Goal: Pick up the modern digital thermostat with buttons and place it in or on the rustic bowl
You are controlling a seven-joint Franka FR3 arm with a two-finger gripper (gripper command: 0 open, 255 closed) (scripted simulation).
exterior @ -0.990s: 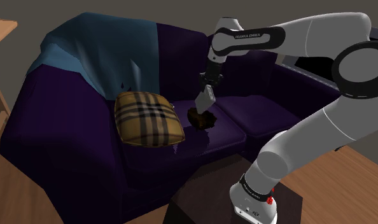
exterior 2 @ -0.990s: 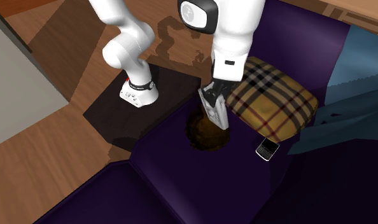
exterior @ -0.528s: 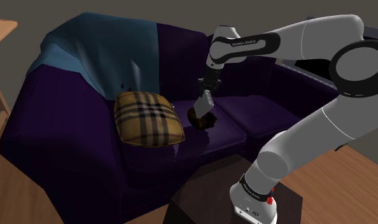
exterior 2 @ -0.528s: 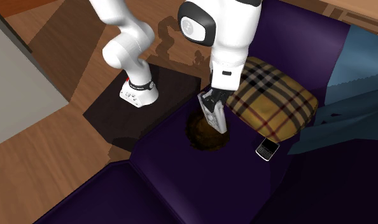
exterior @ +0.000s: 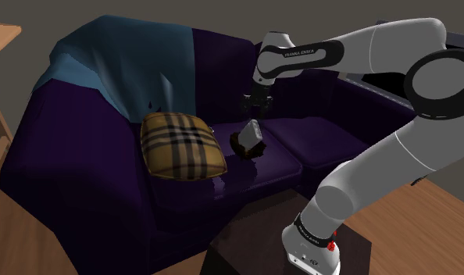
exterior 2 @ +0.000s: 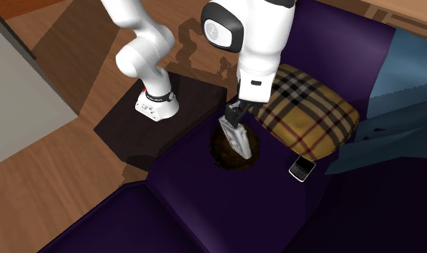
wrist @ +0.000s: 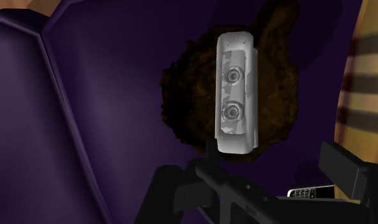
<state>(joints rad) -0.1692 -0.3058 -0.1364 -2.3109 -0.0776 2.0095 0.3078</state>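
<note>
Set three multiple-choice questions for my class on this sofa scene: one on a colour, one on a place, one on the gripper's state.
1. What colour is the sofa?
A. red
B. dark purple
C. green

2. Where is the grey thermostat?
A. clasped between the fingers
B. on the sofa's armrest
C. resting on the brown bowl

3. How does the gripper stand?
A. open
B. shut on the thermostat
C. shut on nothing

Answers:
1 B: the seats and the back are dark purple in both exterior views.
2 C: the wrist view shows the thermostat lying across the bowl.
3 A: the two fingers stand apart above the thermostat and do not touch it.
</note>
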